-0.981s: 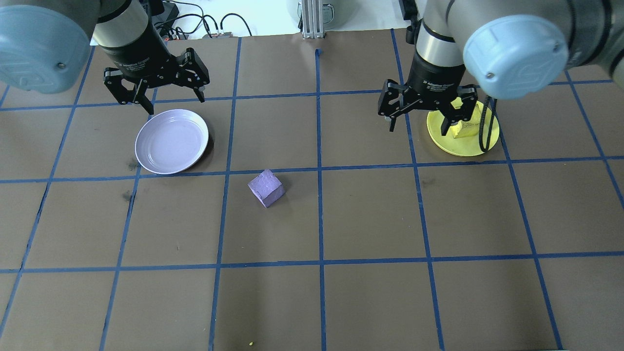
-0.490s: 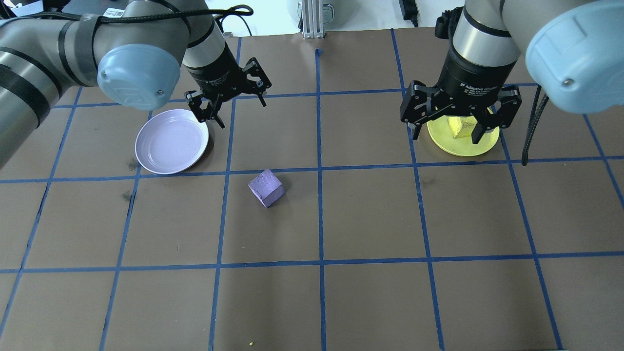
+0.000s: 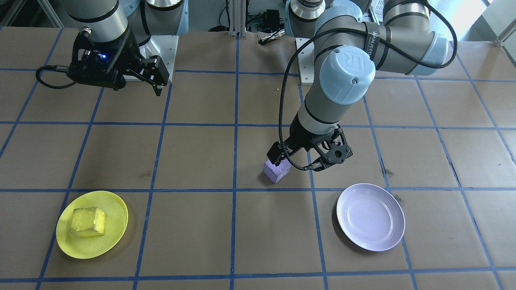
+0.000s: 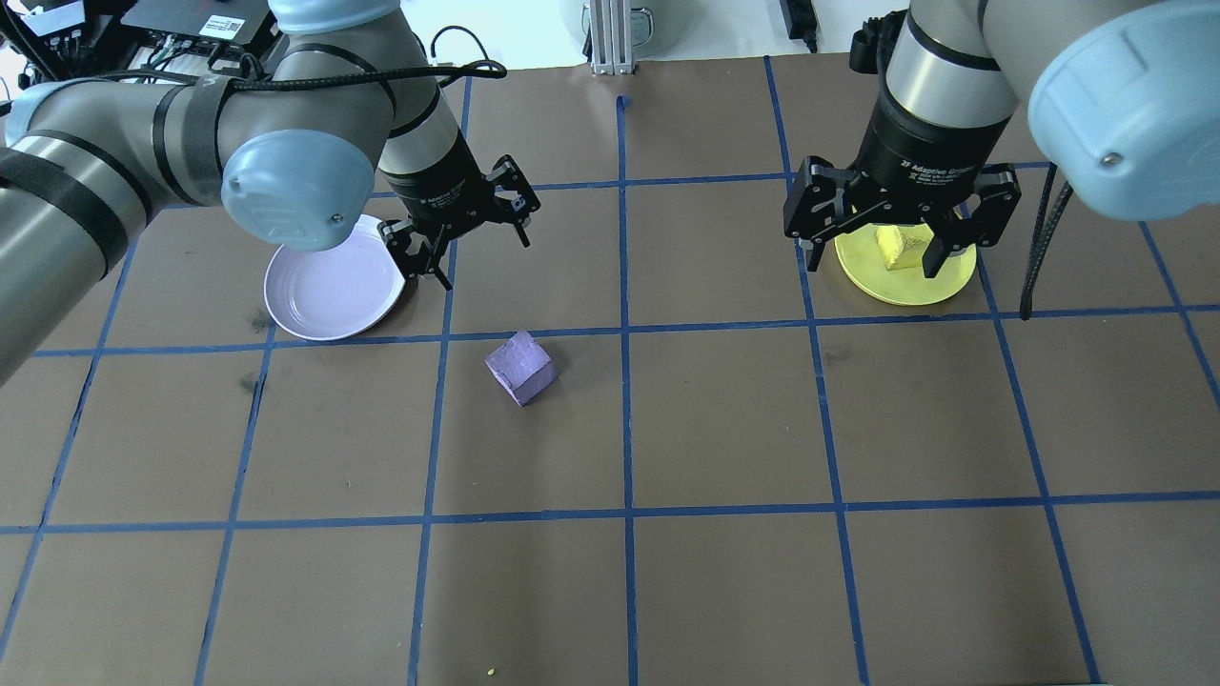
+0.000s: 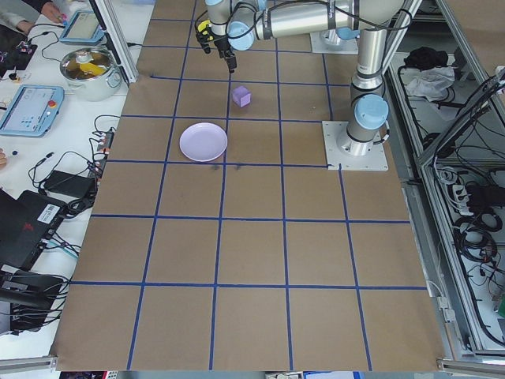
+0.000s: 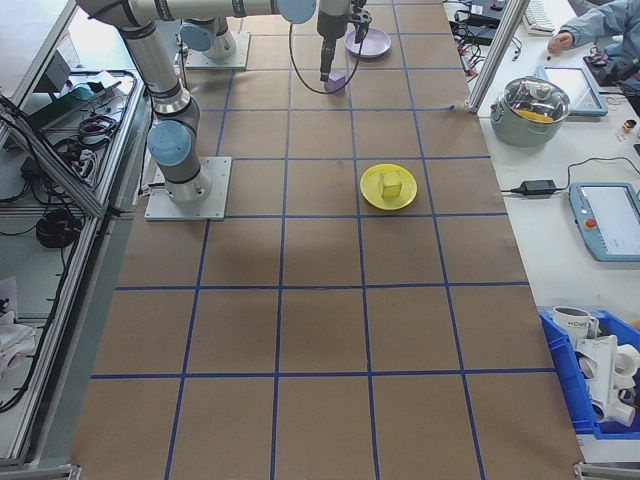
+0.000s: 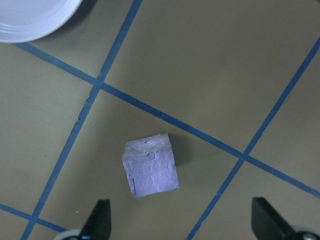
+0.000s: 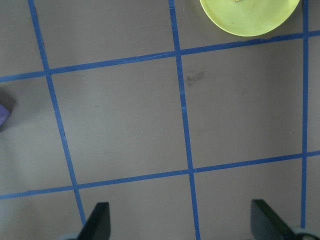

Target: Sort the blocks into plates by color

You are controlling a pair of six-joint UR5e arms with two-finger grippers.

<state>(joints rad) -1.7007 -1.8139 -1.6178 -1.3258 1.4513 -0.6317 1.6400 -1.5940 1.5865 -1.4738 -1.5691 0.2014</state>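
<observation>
The pale purple block (image 4: 520, 367) rests on the table and fills the middle of the left wrist view (image 7: 150, 167). My left gripper (image 4: 469, 236) hangs open above and behind it, beside the lavender plate (image 4: 329, 286), and holds nothing. From the front view, the left gripper (image 3: 308, 155) hovers just over the purple block (image 3: 276, 171), with the lavender plate (image 3: 371, 217) empty. The yellow block (image 4: 905, 250) lies in the yellow plate (image 4: 905, 286). My right gripper (image 4: 872, 246) is open above bare table, short of that plate, and holds nothing.
Brown paper with a blue tape grid covers the table. An aluminium post (image 4: 610, 38) stands at the far edge. On a side bench beyond the table are a lidded pot (image 6: 538, 105), tablets and a person's hands. A blue bin (image 6: 600, 385) holds mugs.
My left arm swung from the table's far left corner toward the centre, past the lavender plate, to a spot above the purple block. My right gripper shifted slightly right over bare table.
</observation>
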